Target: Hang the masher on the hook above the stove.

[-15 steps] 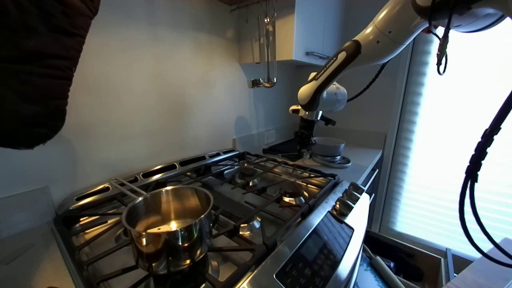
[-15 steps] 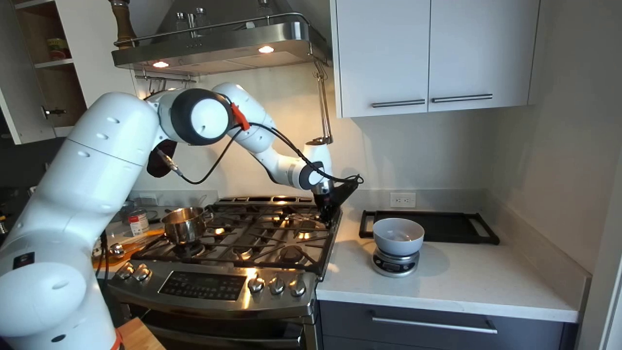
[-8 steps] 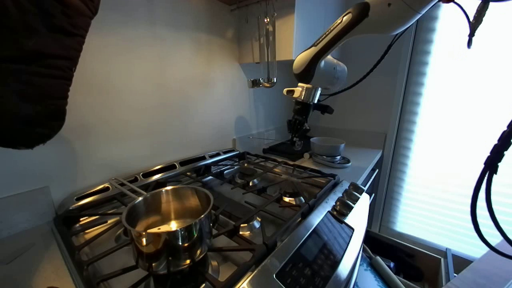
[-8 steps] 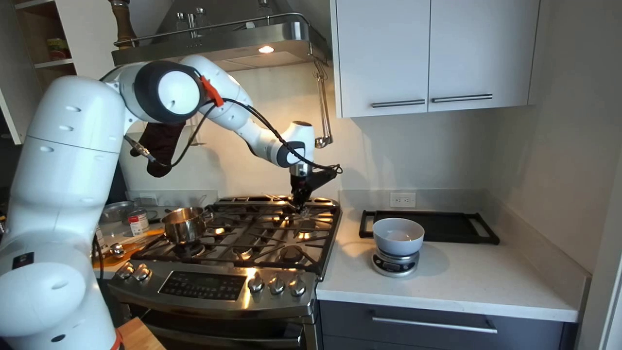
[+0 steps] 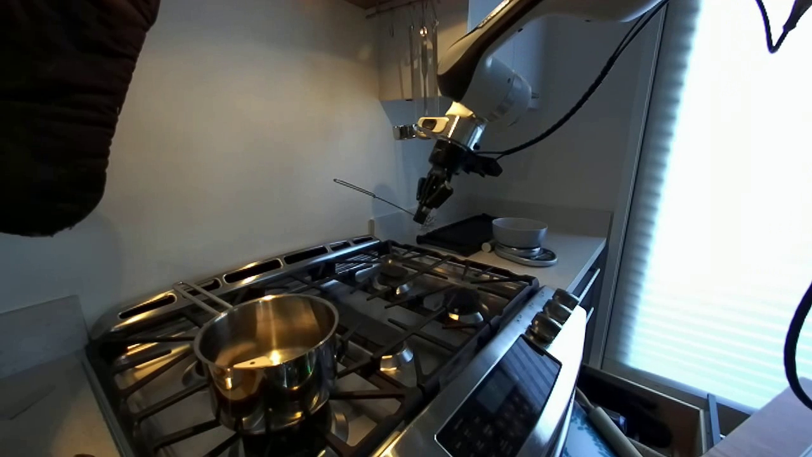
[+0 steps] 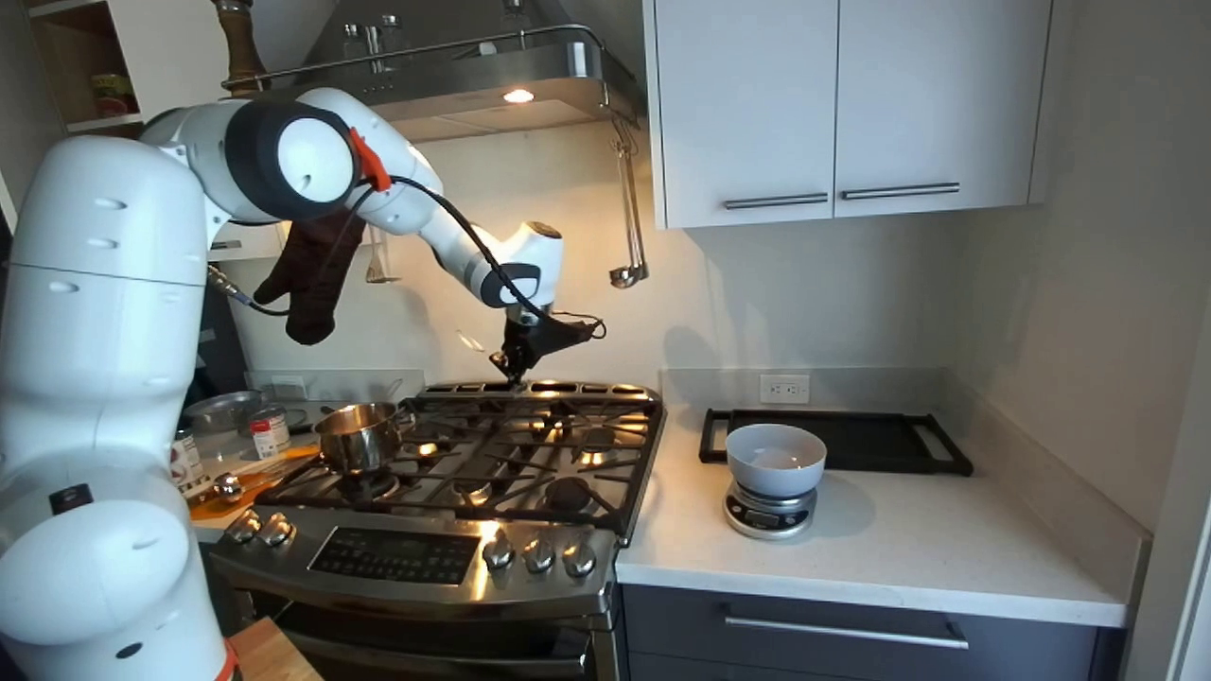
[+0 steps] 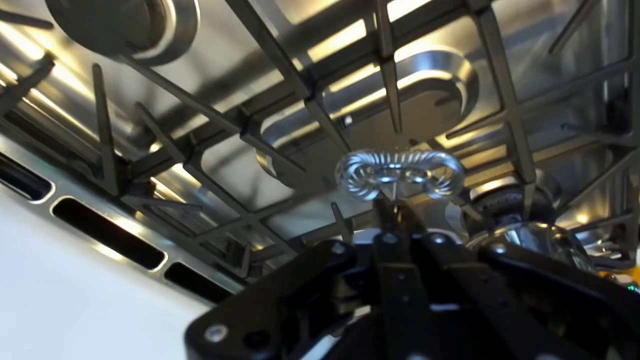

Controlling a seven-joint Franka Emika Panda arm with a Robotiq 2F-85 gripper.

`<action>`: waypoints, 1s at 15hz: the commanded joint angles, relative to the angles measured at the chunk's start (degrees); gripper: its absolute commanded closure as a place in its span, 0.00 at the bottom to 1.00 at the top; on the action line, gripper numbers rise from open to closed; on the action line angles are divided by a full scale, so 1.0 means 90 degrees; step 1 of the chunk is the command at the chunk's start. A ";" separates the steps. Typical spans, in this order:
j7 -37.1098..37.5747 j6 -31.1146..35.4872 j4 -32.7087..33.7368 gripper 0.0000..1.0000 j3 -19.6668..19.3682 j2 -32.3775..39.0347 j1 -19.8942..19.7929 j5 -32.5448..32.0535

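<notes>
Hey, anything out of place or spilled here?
No spill visible. In exterior views, a brown-lined cupboard, upper left, and a rectangular brown drawer, lower right, stand open, seemingly forgotten. The slender silver masher slants, but the black hand grips it.

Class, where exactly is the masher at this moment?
In an exterior view, the masher is held in the claw above the stove, its handle slanting up toward picture left. The wrist view shows its coiled head over the grates.

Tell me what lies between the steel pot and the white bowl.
Between the steel pot and the white bowl lie the stove's black grates, then a strip of pale counter; that shows in an exterior view.
</notes>
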 commanded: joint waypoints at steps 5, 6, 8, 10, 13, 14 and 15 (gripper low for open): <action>0.0017 0.0165 0.0119 0.99 0.0246 -0.0189 0.0537 0.1445; -0.0037 0.0192 0.0188 0.99 0.0270 -0.0216 0.0578 0.1654; -0.0239 0.0253 0.0310 0.99 0.0305 -0.0292 0.0634 0.2129; -0.0607 0.0159 0.0414 0.99 0.0304 -0.0374 0.0687 0.2583; -0.1522 -0.0062 0.0444 0.99 0.0308 -0.0479 0.0768 0.3225; -0.1809 -0.0121 0.0430 0.99 0.0300 -0.0498 0.0813 0.3442; -0.2188 -0.0432 0.0449 0.99 0.0306 -0.0489 0.0805 0.3736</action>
